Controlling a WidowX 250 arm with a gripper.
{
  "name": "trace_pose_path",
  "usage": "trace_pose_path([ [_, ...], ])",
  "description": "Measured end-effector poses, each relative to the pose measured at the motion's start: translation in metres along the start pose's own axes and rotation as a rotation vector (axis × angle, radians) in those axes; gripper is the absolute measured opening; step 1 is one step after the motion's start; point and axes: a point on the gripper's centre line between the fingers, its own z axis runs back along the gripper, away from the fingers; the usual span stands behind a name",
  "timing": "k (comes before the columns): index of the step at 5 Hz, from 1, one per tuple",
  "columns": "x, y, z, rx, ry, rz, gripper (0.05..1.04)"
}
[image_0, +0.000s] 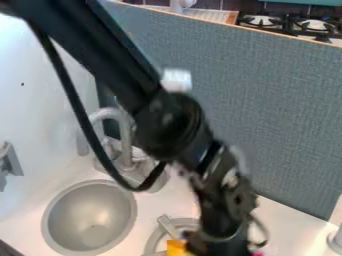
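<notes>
- In the camera view, the black gripper is at the bottom edge, right of centre, angled downward at the end of the black arm.
- I cannot tell whether it is open or closed, or whether it grips anything.
- The orange-yellow object is just beside it, on the image-left side, partly cut off by the bottom edge; contact is unclear.
- A bit of something pink shows by its other side.
- Near the orange-yellow object is a round gray rim with a gray bar.
- Farther left are the metal basin and the gray faucet.
</notes>
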Motion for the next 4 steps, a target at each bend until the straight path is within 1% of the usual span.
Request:
trace_pose_path([
  [1,0.037,-0.024,0.014,-0.020,-0.055,-0.104,0.288],
  [2,0.054,-0.033,-0.013,-0.032,-0.017,-0.145,0.252],
  [3,0.064,-0.041,-0.046,-0.053,0.100,-0.179,0.231],
  [4,0.064,-0.045,-0.060,-0.052,0.192,-0.179,0.231],
])
